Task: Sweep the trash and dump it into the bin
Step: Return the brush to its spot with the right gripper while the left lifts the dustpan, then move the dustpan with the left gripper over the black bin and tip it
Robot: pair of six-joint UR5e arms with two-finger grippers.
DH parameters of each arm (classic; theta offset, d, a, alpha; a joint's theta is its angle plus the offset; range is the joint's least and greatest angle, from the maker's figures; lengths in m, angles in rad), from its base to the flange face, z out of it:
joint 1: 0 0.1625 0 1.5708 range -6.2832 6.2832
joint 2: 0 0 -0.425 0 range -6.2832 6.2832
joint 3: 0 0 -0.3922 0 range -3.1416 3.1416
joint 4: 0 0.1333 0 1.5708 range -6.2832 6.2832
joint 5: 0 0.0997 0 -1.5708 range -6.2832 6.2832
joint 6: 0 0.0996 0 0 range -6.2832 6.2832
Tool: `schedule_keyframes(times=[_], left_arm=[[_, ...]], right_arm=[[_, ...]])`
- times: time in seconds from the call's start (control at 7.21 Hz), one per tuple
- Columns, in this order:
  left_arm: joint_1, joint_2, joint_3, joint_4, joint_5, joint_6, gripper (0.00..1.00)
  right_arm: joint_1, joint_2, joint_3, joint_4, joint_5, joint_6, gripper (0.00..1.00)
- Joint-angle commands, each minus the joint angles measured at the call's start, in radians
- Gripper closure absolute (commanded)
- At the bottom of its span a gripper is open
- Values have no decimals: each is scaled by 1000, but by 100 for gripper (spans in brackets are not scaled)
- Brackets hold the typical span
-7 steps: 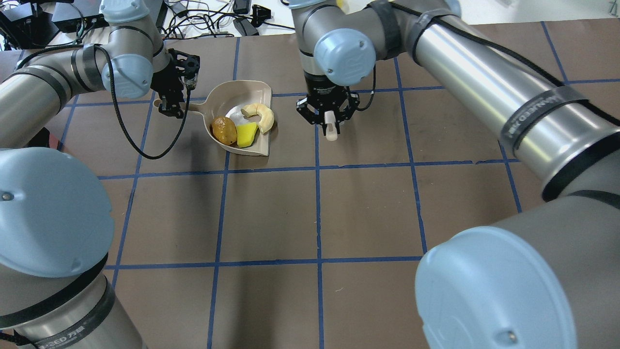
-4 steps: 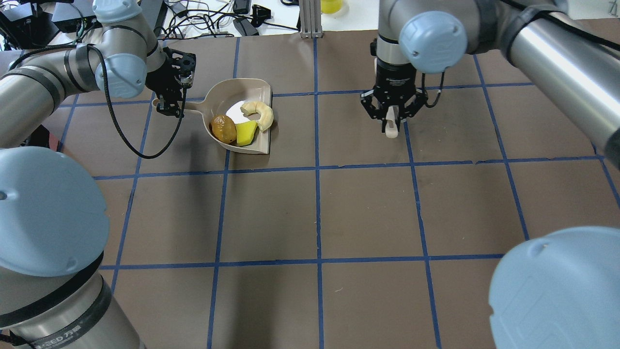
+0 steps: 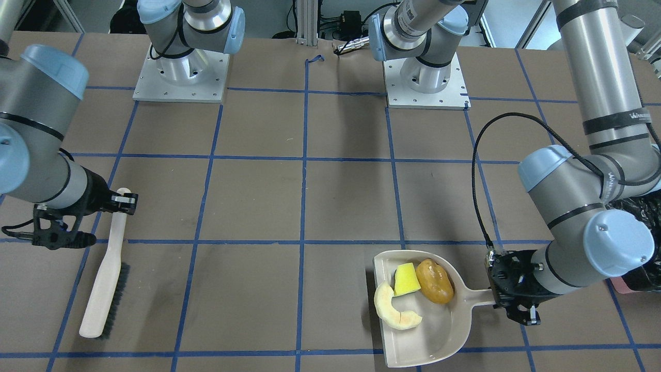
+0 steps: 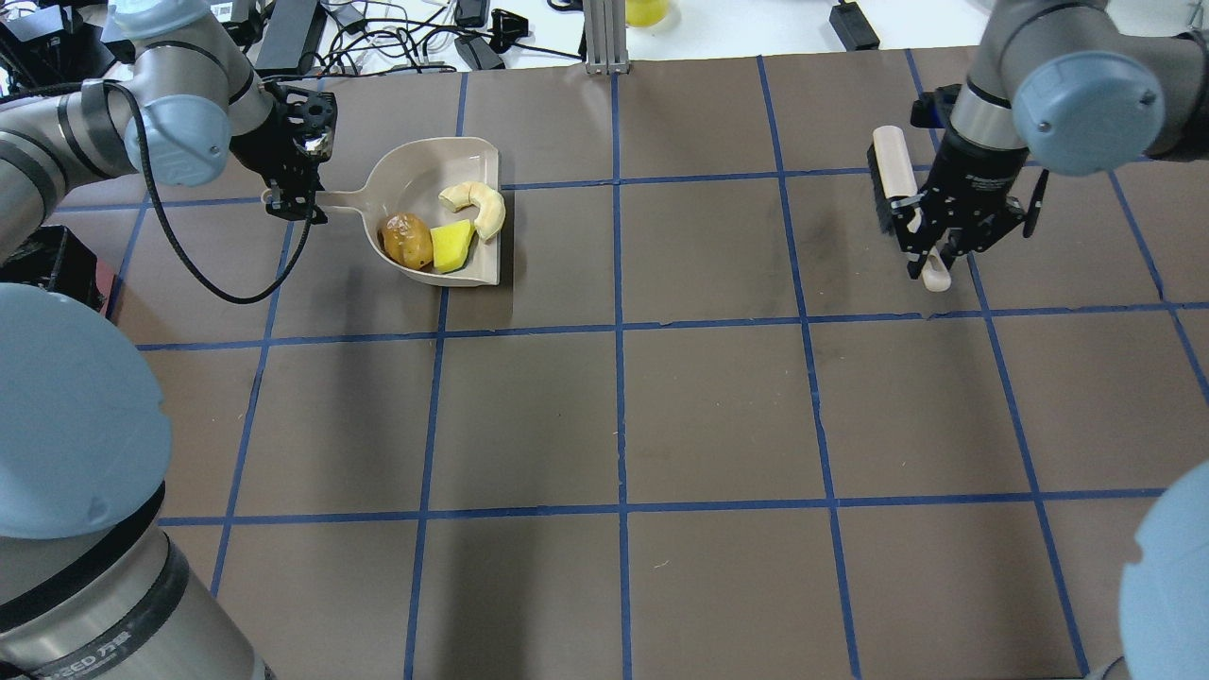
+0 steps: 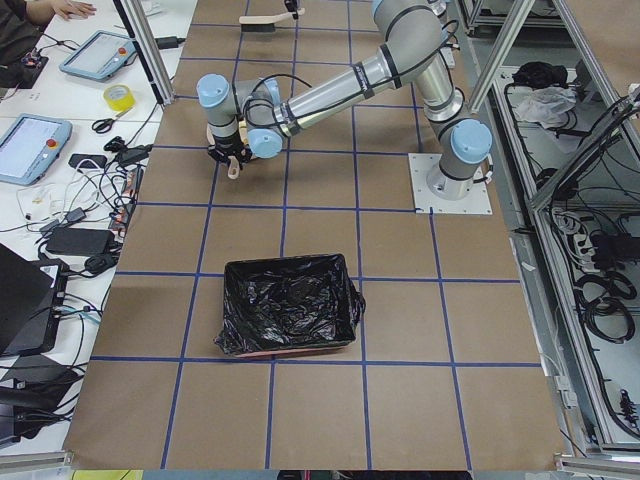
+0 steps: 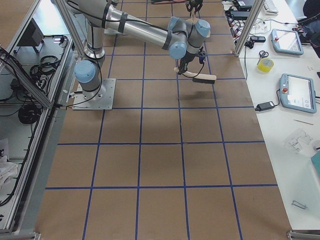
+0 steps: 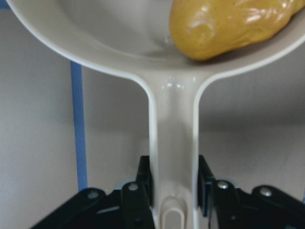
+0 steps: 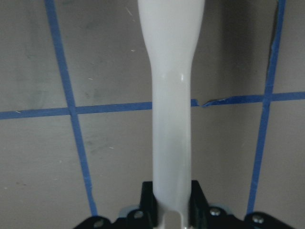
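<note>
My left gripper (image 4: 293,203) is shut on the handle of the beige dustpan (image 4: 425,165), as the left wrist view (image 7: 174,186) shows. In the pan lie the yellow sponge wedge (image 4: 451,246), the amber-orange lump (image 4: 406,239) and the pale crescent slice (image 4: 482,208). From the front, the lump (image 3: 435,281), the sponge (image 3: 405,279) and the crescent (image 3: 392,312) run from the handle side to the open lip. My right gripper (image 4: 930,260) is shut on the handle of a beige brush (image 4: 893,170), far right of the pan. The black-lined bin (image 5: 285,315) stands on the table's left end.
The bin's black bag (image 3: 640,217) shows behind my left arm at the front view's right edge. Cables and boxes (image 4: 416,42) lie beyond the table's far edge. A metal post (image 4: 604,33) stands at the far edge's middle.
My right gripper has carried the brush well to the right, away from the dustpan. My left gripper has shifted the dustpan slightly left with the three items still in it.
</note>
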Motion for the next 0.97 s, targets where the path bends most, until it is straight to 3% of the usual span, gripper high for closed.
schedule_keyframes(times=[0.0, 0.14, 0.83], left_arm=[[75, 54, 0, -80, 5, 140, 100], [129, 75, 9, -126, 1, 206, 100], [441, 160, 76, -281, 5, 617, 100]], right_arm=[[-121, -29, 153, -183, -61, -185, 100], [-153, -27, 175, -248, -61, -244, 100], [-154, 2, 175, -257, -40, -232, 100]])
